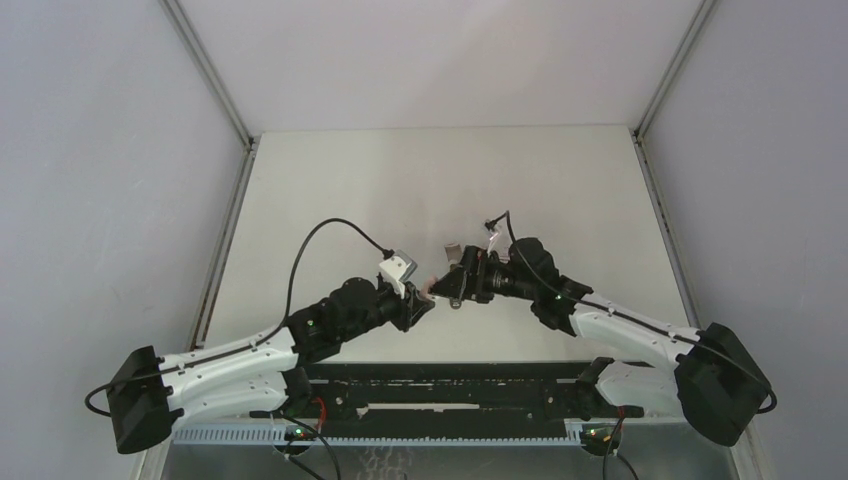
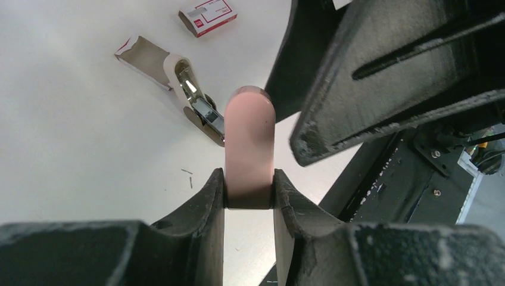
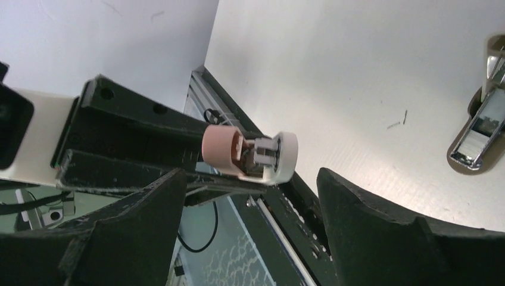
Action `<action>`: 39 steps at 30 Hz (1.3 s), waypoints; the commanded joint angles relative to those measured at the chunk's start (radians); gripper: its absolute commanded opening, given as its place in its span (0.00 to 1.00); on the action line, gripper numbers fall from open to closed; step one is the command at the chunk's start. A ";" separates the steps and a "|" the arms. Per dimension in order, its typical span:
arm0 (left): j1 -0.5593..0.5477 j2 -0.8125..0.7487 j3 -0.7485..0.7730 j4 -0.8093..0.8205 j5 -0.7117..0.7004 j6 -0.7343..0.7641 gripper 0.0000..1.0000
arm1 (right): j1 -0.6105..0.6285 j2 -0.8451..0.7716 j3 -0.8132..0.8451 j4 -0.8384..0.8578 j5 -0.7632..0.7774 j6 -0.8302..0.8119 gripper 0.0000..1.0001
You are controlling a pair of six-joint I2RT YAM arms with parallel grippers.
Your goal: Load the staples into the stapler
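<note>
left gripper (image 2: 249,186) pinching stapler (image 2: 250,137), right gripper (image 3: 248,186) spread

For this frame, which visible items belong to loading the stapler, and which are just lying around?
For the job:
pink stapler, held in left end effector
red-printed staple box
inner tray
loose staples
right end effector, open

Lying about:
dark grey-brown tool

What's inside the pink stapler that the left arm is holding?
The stapler shows grey metal parts at its open end. Deeper in, its body and the left fingers hide everything.
</note>
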 commanded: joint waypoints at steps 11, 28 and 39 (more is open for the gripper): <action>-0.013 -0.017 0.063 0.066 0.015 0.008 0.00 | 0.013 0.107 0.093 0.120 -0.002 0.073 0.29; -0.012 -0.010 0.098 -0.001 -0.046 0.016 0.00 | -0.053 -0.074 0.133 -0.124 0.117 -0.128 0.89; 0.403 0.182 0.210 -0.287 -0.307 -0.107 0.00 | -0.193 -0.243 0.151 -0.410 0.284 -0.334 0.90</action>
